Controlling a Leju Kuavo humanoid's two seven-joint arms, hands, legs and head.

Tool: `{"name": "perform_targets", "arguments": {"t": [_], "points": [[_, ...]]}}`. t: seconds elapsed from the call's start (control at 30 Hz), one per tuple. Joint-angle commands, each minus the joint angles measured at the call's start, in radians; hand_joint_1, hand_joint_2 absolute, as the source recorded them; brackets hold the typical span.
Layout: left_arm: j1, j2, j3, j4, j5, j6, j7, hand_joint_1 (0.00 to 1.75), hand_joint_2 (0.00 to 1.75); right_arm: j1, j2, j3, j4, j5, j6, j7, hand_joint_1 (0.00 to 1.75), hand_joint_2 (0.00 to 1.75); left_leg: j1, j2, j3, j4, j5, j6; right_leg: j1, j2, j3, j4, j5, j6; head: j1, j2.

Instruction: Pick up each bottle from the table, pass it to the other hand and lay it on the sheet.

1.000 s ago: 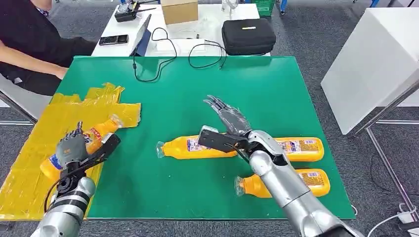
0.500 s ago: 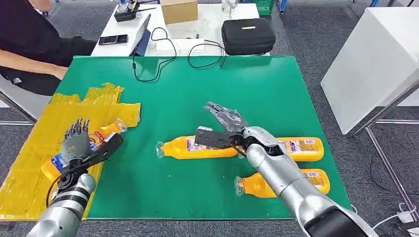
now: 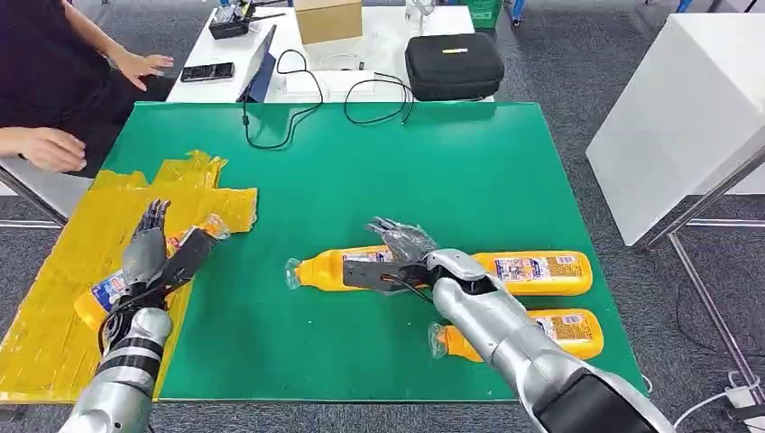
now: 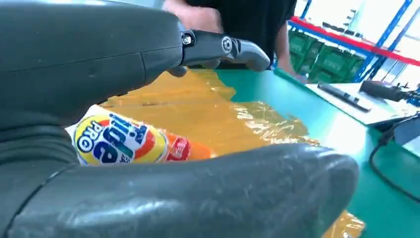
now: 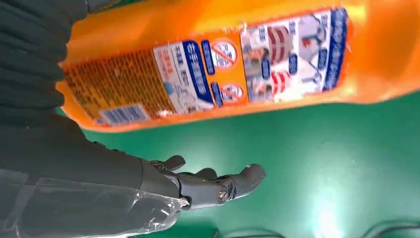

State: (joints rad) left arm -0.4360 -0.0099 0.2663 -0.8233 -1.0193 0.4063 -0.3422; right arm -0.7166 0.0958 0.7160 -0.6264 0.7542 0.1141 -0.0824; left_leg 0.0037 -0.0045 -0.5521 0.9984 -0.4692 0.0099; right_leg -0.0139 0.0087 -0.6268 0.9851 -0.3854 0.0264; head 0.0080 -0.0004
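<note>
i judge these orange bottles light but slick, smooth plastic that rolls, with labels that give little grip, so i'd wrap the fat middle rather than the narrow neck. the long bottle (image 3: 361, 268) lies on its side on the green worktop (image 3: 469, 162), and my right hand (image 3: 397, 257) is low over its label, fingers apart and closed on nothing, palm angled down along the body. another bottle (image 3: 564, 327) lies nearer me, beside my right forearm. my left hand (image 3: 155, 257) hovers above the bottle on the sheet (image 3: 113, 290), fingers spread, holding nothing; that one rests on the yellow sheet (image 3: 54, 307).
</note>
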Motion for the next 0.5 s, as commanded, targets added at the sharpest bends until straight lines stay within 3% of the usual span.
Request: {"name": "perform_targets", "arguments": {"t": [0.03, 0.2, 0.43, 0.47, 0.5], "points": [[0.017, -0.030, -0.019, -0.117, 0.136, -0.049, -0.056, 0.00, 0.00, -0.050, 0.013, 0.062, 0.108, 0.014, 0.009, 0.011, 0.00, 1.75, 0.001, 0.000, 0.002, 0.001, -0.001, -0.001, 0.002, -0.001, 0.003, 0.000, -0.001, -0.001, 0.000, 0.000], [0.115, -0.055, -0.056, -0.414, 0.327, -0.158, -0.053, 0.00, 0.00, -0.031, 0.026, 0.097, 0.163, 0.061, 0.023, 0.064, 0.00, 1.75, 0.003, 0.000, 0.003, 0.001, -0.002, -0.001, 0.003, -0.001, 0.004, -0.001, -0.002, -0.001, 0.000, 0.000], [0.197, -0.078, -0.096, -0.619, 0.453, -0.217, -0.064, 0.00, 0.00, -0.005, 0.053, 0.155, 0.255, 0.171, 0.025, 0.188, 0.03, 1.75, 0.001, 0.000, 0.003, -0.001, -0.001, 0.000, 0.002, -0.001, 0.003, -0.002, -0.001, -0.001, 0.000, 0.000], [0.198, -0.082, -0.101, -0.630, 0.469, -0.224, -0.066, 0.00, 0.00, 0.006, 0.054, 0.149, 0.261, 0.172, 0.023, 0.194, 1.33, 1.75, 0.002, -0.001, 0.005, -0.001, -0.001, 0.000, 0.002, -0.002, 0.006, -0.002, -0.001, -0.001, 0.000, 0.000], [0.201, -0.083, -0.110, -0.640, 0.471, -0.225, -0.066, 0.00, 0.00, 0.015, 0.053, 0.147, 0.268, 0.178, 0.021, 0.204, 1.62, 1.75, 0.001, -0.002, 0.004, -0.001, -0.001, 0.000, 0.002, -0.003, 0.005, -0.002, -0.001, -0.001, 0.000, 0.000]]}}
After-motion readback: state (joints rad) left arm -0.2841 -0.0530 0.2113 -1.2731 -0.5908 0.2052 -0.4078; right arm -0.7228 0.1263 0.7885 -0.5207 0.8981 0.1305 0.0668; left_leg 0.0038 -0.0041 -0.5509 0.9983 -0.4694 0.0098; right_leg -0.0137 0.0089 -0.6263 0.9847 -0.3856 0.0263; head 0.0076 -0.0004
